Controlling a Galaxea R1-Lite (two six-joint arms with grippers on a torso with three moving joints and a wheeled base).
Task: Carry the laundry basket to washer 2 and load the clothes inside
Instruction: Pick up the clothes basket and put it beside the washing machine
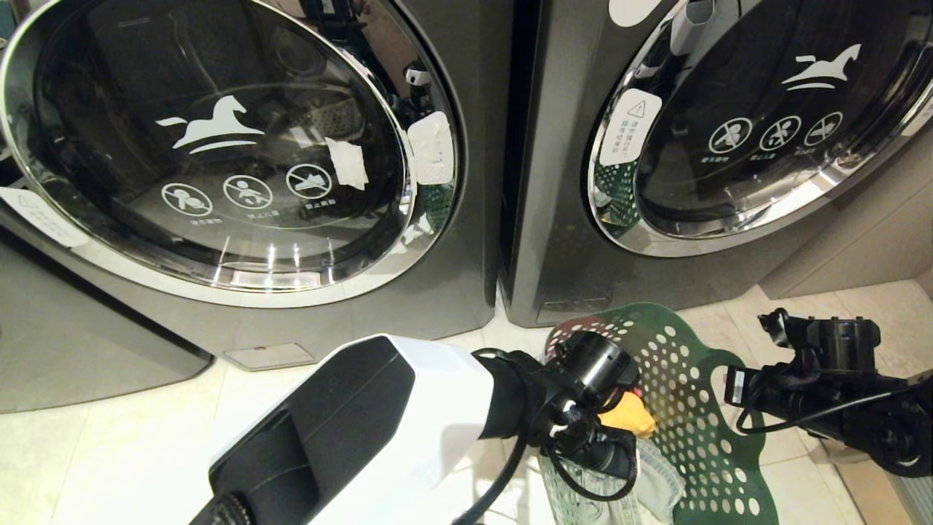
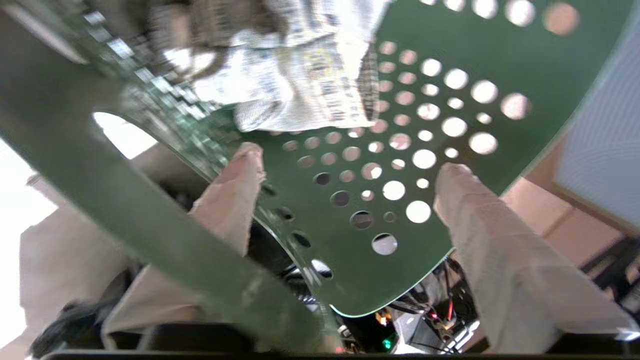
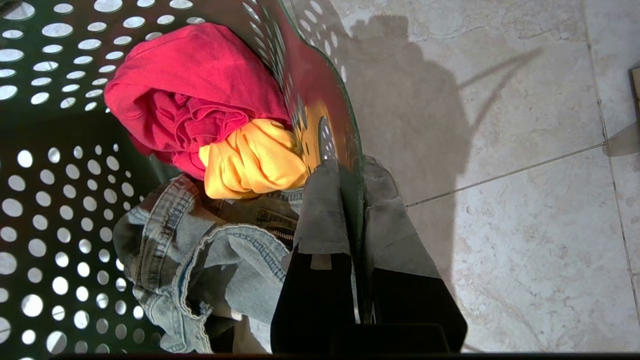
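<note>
The dark green perforated laundry basket [image 1: 685,408] stands on the tiled floor in front of two dark grey washers [image 1: 466,240] [image 1: 554,240] with closed chrome-ringed doors. No numeral shows, so I cannot tell which is washer 2. My left gripper [image 2: 350,165] is open beside the basket wall [image 2: 430,165], its taped fingers [image 2: 235,200] wide apart and holding nothing. My right gripper [image 3: 352,172] is shut on the basket's rim [image 3: 345,125]. Inside lie a red garment [image 3: 190,90], a yellow one [image 3: 255,160], denim jeans [image 3: 200,250] and a pale printed cloth [image 2: 300,85].
My left arm [image 1: 364,423] reaches across the floor to the basket's near side, and my right arm [image 1: 831,386] comes in from the right. Pale floor tiles [image 3: 500,100] lie beyond the basket. A beige cabinet side [image 1: 875,233] stands at the far right.
</note>
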